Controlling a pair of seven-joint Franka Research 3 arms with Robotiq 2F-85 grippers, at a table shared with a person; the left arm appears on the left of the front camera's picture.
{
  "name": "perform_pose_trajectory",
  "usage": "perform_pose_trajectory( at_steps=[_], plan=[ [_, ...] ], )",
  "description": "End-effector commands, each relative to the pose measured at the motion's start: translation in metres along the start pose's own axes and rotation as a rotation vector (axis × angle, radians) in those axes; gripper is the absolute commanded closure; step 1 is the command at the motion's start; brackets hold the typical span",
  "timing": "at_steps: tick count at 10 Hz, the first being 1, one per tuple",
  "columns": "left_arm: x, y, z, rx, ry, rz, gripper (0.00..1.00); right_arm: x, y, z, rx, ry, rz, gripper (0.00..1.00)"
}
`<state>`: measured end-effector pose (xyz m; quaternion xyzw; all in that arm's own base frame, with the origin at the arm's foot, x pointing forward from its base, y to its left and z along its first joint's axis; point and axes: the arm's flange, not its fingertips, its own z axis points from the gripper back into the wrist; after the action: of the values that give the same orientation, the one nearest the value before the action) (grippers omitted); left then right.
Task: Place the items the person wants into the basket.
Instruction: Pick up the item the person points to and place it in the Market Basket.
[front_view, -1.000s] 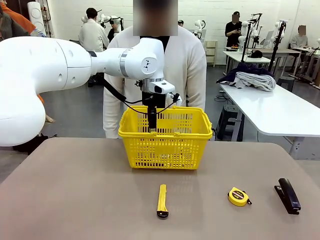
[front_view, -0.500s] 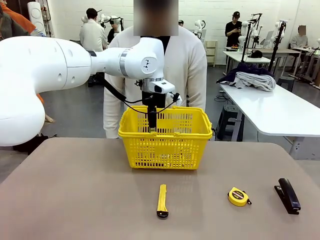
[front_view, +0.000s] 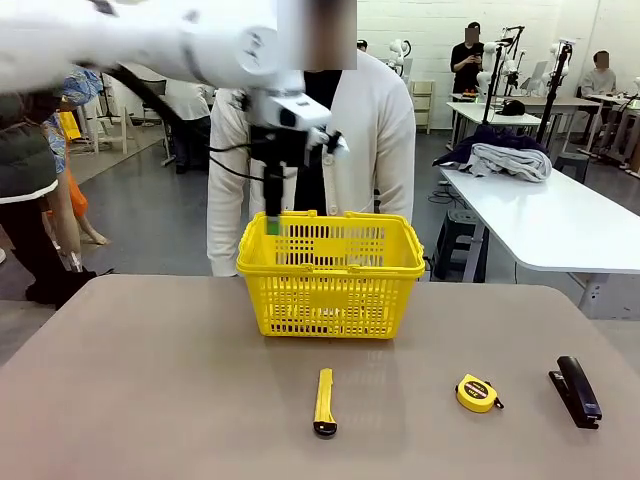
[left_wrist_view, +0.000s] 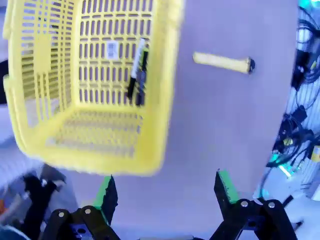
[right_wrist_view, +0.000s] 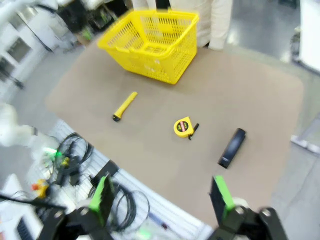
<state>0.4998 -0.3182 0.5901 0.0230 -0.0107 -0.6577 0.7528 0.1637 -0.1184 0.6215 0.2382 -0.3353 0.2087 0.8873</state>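
Two of the three wanted items look to be in already. From my left wrist I see down into the basket (left_wrist_view: 160, 125), where the pen (left_wrist_view: 134, 75) and the marker (left_wrist_view: 143, 82) lie side by side on its floor, touching or nearly so. The blur keeps me from being sure which is which.

The knife (front_view: 324, 400) is not yet in. It lies alone on the worktop (front_view: 150, 380) at 6 o'clock from the basket, well apart from it, with its black end toward me. By my reckoning that one item is all that is left, provided the person (front_view: 375, 130) at the basket's 12 o'clock does want it.

The tape measure (front_view: 477, 392) and the stapler (front_view: 577, 390) sit out at about 4 o'clock from the basket. I take them as things to leave alone.

My left end effector (front_view: 272, 225) hangs over the basket's rim at about 10 o'clock, released, jaws wide and nothing between them. My right end effector (right_wrist_view: 161, 195) is high above the near edge of the worktop, also spread and empty. From there the knife is at 11 o'clock in its view and the basket beyond at 12.

Either arm is free to go for the knife. It lies flat and slim, so I expect a low, careful pinch across its width.
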Motion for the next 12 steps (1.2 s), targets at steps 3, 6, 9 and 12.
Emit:
perform_pose_trajectory(
  at_steps=[3, 6, 9, 12],
  plan=[
    [-0.169, -0.153, 0.014, 0.110, -0.156, 0.145, 0.00, 0.000, 0.000, -0.001, 0.020, -0.004, 0.013, 0.00],
    [-0.238, -0.184, 0.007, 0.078, -0.232, 0.234, 0.00, 0.000, 0.000, -0.001, 0.020, -0.004, 0.013, 0.00],
    [-0.263, -0.177, -0.009, 0.033, -0.249, 0.297, 0.00, 0.000, 0.000, -0.001, 0.020, -0.004, 0.013, 0.00],
    [-0.268, -0.181, -0.008, 0.019, -0.248, 0.296, 0.00, 0.000, 0.000, -0.001, 0.020, -0.004, 0.013, 0.00]
  ],
)
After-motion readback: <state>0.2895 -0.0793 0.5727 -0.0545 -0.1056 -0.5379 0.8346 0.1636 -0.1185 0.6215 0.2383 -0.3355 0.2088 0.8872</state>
